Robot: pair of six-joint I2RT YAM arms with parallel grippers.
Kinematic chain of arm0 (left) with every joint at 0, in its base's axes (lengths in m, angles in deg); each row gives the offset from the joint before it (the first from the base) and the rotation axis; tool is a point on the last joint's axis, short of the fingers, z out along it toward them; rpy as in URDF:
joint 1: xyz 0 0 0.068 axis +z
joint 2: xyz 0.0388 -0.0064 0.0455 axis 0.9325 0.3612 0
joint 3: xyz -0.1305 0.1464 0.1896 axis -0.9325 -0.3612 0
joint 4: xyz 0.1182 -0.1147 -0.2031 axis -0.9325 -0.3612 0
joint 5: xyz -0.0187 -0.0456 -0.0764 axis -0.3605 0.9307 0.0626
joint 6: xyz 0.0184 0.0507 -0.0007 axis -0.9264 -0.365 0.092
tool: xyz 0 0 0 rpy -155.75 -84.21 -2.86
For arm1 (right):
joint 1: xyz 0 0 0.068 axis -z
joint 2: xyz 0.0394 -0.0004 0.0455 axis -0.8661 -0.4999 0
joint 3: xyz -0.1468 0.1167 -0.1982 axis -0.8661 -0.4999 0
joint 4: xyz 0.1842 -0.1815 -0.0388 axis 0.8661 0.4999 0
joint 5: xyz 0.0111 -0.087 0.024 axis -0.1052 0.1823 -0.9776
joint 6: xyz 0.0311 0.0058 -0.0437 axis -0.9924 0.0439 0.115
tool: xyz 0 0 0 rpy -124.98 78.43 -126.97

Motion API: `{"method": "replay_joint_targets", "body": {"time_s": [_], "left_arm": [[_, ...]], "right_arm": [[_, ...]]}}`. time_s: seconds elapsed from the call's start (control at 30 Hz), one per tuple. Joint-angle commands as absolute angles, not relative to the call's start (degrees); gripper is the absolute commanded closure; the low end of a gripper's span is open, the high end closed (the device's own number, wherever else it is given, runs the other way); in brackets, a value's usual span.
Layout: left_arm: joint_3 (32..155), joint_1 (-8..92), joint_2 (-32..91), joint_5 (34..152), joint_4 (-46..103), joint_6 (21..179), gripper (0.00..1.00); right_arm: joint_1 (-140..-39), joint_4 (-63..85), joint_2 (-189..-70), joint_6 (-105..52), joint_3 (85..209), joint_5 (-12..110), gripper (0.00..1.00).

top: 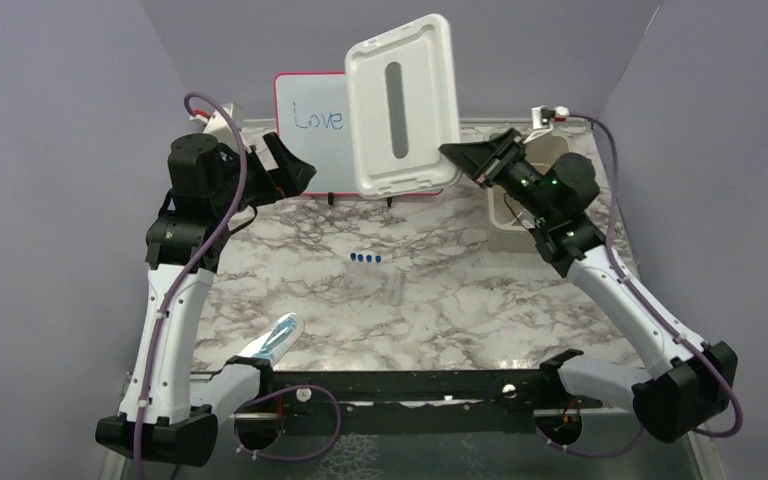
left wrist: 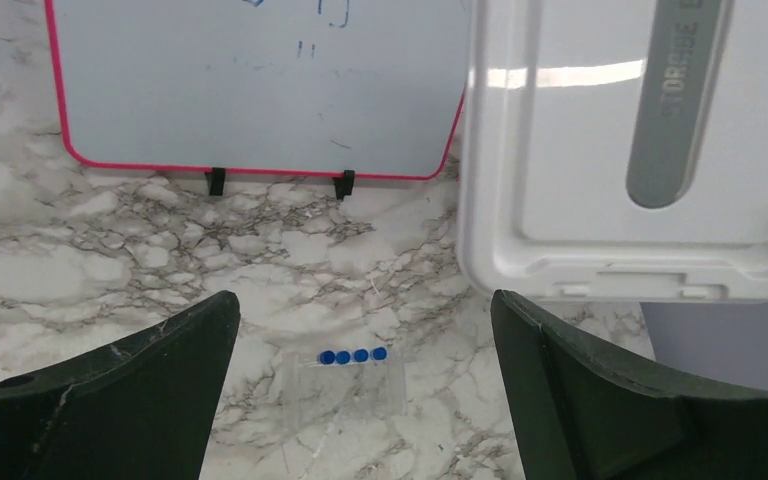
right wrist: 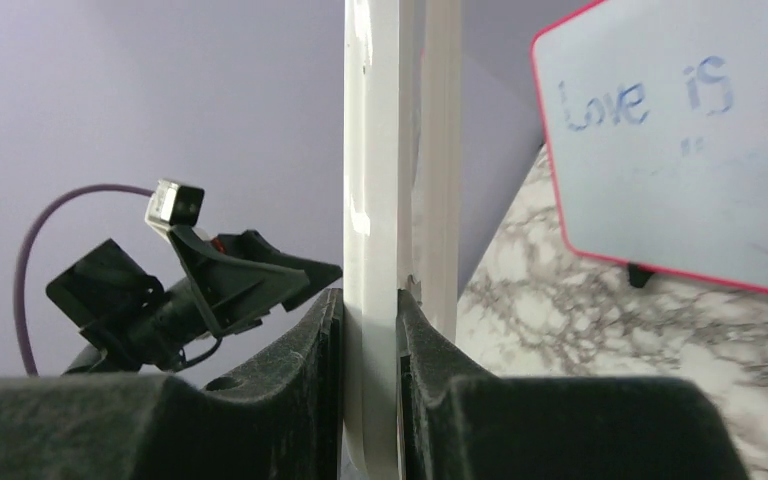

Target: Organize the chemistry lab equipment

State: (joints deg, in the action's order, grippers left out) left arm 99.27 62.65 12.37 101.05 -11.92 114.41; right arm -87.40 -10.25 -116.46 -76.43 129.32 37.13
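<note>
Lid: white bin lid is up in the air, standing on edge and slightly tilted, overlapping the right side of the red-framed whiteboard.
Right jaws: clamped on the lid's rim, one pad on each face, a firm pinch in the right wrist view.
Left jaws: spread wide with nothing between them, hanging in front of the whiteboard, clear of the lid.
Blue-capped pieces: four tiny ones in a row mid-bench, at the edge of a clear packet.
Second packet: clear packet lies near the left arm's base.
Bin: beige bin sits at right rear, partly hidden by the right arm.
</note>
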Motion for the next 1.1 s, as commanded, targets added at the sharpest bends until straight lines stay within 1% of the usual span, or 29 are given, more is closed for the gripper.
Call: {"method": "replay_joint_targets", "body": {"time_s": [0.0,0.1,0.23,0.3,0.33,0.4,0.5,0.57,0.6,0.67,0.83,0.97,1.07], "left_arm": [[96.0,62.6,15.6,111.9,-2.7,116.8,0.03],[94.2,59.7,19.7,115.0,7.1,121.1,0.06],[98.9,49.2,27.0,107.8,8.9,119.6,0.06],[101.9,46.5,31.1,106.6,9.2,119.3,0.06],[103.0,45.7,33.0,105.9,9.9,119.8,0.06],[105.2,44.4,37.3,104.8,11.0,121.3,0.06],[109.3,42.0,43.9,104.6,12.1,122.7,0.06],[112.2,40.4,48.1,104.8,12.5,123.2,0.05],[113.5,39.5,49.9,104.7,12.9,123.3,0.02],[115.8,37.9,53.0,104.8,13.4,123.3,0.01],[121.3,33.5,60.4,105.7,15.0,121.3,0.01],[126.4,31.7,67.0,108.0,15.6,122.7,0.01],[129.2,30.8,71.2,110.5,15.9,123.9,0.04]], "right_arm": [[-77.4,-0.2,-111.4,-73.7,129.5,36.5,0.99],[-68.8,3.0,-111.2,-73.7,129.5,32.3,0.99],[-58.0,6.1,-111.6,-74.5,128.7,24.9,0.99],[-51.8,10.7,-112.0,-74.1,129.4,19.9,0.99],[-47.9,13.4,-112.1,-75.3,129.0,15.3,0.99],[-41.4,9.6,-110.6,-79.5,124.4,10.1,0.99],[-34.9,8.0,-111.3,-82.5,120.8,2.0,0.99],[-32.8,6.7,-111.7,-83.7,118.5,-0.3,0.99],[-32.4,6.0,-111.3,-84.0,117.5,-0.4,0.99],[-31.6,7.2,-111.0,-82.9,116.7,-0.3,0.99],[-29.5,13.2,-112.6,-78.0,117.6,1.5,0.96],[-27.3,17.2,-115.6,-73.9,119.5,2.4,0.94],[-25.8,17.7,-117.4,-72.1,119.8,1.6,0.91]]}}
